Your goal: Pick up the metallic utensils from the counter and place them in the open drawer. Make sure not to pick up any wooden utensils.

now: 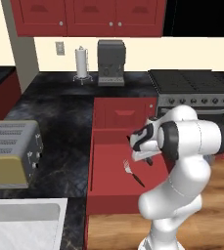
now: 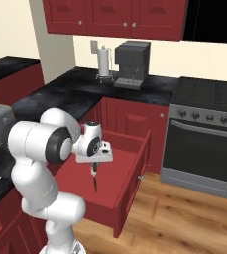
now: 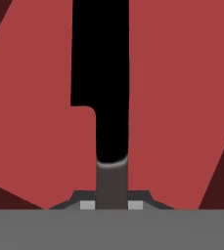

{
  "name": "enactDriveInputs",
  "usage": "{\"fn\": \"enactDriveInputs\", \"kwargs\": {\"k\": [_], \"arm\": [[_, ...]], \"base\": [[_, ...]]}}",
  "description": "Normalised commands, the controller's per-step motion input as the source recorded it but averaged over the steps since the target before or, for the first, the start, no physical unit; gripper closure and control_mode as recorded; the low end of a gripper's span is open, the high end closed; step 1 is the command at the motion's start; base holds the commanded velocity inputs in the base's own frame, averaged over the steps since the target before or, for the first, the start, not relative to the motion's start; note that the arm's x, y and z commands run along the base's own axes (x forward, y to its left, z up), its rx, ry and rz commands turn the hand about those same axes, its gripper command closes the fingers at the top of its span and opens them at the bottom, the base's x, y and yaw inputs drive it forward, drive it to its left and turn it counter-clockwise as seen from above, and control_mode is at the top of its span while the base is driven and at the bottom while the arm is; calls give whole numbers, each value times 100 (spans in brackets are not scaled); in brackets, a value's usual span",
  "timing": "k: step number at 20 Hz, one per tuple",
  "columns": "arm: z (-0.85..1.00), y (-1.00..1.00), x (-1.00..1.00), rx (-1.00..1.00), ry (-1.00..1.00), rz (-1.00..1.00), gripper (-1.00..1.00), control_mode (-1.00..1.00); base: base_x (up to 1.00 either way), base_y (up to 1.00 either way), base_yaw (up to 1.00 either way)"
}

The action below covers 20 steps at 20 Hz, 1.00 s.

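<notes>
The kitchen had dark red cabinets and a long glossy black stone counter (image 1: 69,117) bearing a silver toaster (image 1: 11,154) at the near left, with a white paper-towel roll (image 1: 81,62) and a grey coffee machine (image 1: 111,62) far back against the cream wall. A black stove (image 2: 206,129) stood to the right. The wide, shallow red open drawer (image 1: 101,193) jutted out over the wooden floor. On its red bottom lay a small silver fork (image 1: 128,167), tines pointing far and left. The white arm's gripper (image 2: 93,167) hung over the drawer, its fingers narrowed onto the slim black-handled knife (image 2: 94,181). The knife was held roughly level, its long axis horizontal and its black blade pointing far and left.
</notes>
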Motion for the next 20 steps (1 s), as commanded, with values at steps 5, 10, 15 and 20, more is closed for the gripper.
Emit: {"fn": "enactDriveInputs", "kwargs": {"k": [5,10,15,20], "arm": [[-33,0,44,-2,0,0,100,-100],[-17,-3,40,0,0,-6,100,-100],[-23,-29,-2,0,1,-9,100,-100],[-48,-26,-13,0,0,-5,100,-100]], "base": [[0,0,0],[0,0,0],[0,0,0],[0,0,0]]}}
